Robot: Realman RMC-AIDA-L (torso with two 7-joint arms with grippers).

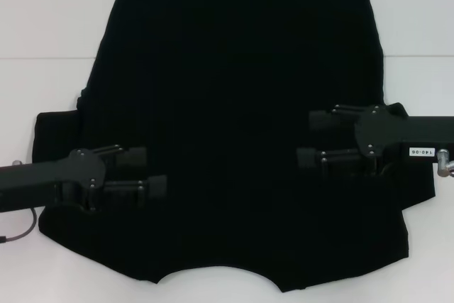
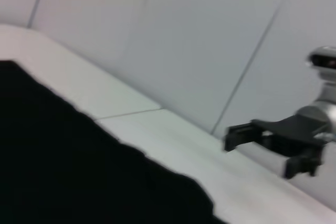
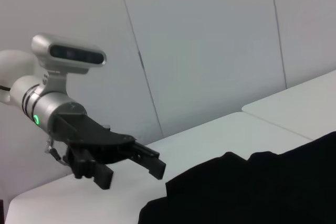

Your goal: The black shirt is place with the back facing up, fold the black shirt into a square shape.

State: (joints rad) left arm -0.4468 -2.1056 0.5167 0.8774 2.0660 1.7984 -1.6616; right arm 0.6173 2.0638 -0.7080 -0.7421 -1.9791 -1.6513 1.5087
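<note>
The left pincer hangs over the shirt's near left part, fingers spread with a clear gap and nothing between them. The right pincer faces it from the other side, likewise parted and empty, over the shirt's right part. The shirt lies spread flat on the white desk, plain side up, collar at the near edge, hem far. No fold looks made yet, so this seems the approach to a first grasp. Next, each pincer would need to drop and pinch a side edge or sleeve, then carry it inward.
</note>
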